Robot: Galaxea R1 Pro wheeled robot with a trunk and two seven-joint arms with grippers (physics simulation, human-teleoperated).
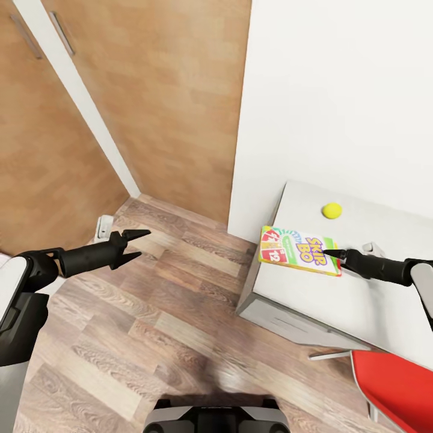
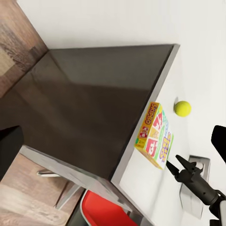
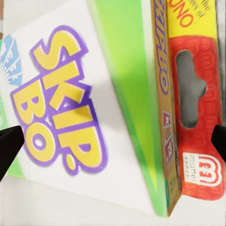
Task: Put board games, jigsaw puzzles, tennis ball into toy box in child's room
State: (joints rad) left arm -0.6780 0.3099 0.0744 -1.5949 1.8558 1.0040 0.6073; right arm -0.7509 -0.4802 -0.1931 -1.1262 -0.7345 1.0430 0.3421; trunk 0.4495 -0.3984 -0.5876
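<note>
The SKIP BO board game [image 1: 299,249], a white, green and red printed box, hangs tilted just above the left end of the table [image 1: 361,300]. My right gripper [image 1: 331,253] is shut on its right edge. In the right wrist view the box [image 3: 94,108] sits between my two dark fingertips [image 3: 9,148]. In the left wrist view the box [image 2: 155,134] is raised off the light grey top. The tennis ball [image 1: 331,210] rests on the table behind the box, close to the wall. My left gripper [image 1: 142,243] is open and empty over the wood floor, well left of the table.
A red chair [image 1: 394,385] stands at the table's front right. Wooden wardrobe doors [image 1: 156,90] and a white wall close the back. A small pale grey object [image 1: 373,247] lies on the table by my right arm. Open wood floor [image 1: 150,337] lies left of the table.
</note>
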